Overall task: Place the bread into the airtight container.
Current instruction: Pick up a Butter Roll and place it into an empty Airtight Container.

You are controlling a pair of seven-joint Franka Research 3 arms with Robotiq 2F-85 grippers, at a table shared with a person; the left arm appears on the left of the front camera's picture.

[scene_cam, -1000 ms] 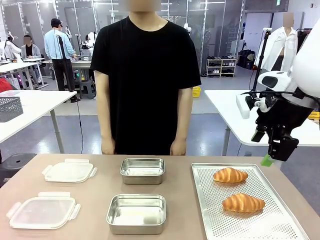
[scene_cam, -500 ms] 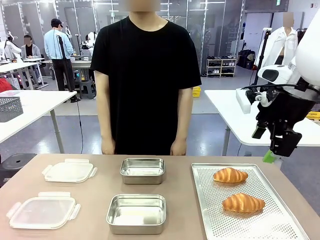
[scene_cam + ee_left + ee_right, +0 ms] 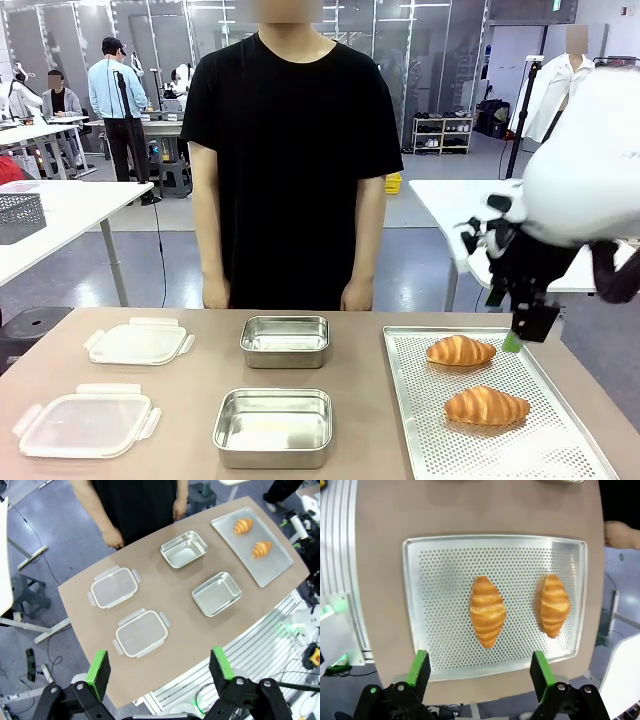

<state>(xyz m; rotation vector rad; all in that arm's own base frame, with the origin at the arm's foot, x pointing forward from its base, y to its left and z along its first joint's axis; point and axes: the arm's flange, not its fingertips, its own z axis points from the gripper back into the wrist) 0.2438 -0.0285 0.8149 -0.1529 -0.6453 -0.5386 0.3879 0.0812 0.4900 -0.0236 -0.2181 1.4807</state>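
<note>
Your right gripper (image 3: 479, 666) has swung in over the tray (image 3: 445, 560), jaws wide; descend off-centre and you squash or nudge the croissant (image 3: 487, 611) beneath

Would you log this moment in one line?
right gripper: open, above tray | far croissant, near croissant: on tray | left gripper: open

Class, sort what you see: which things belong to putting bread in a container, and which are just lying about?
Job: far croissant, near croissant, far container, near container, tray.
Lying about: far lid, near lid, basket.
</note>
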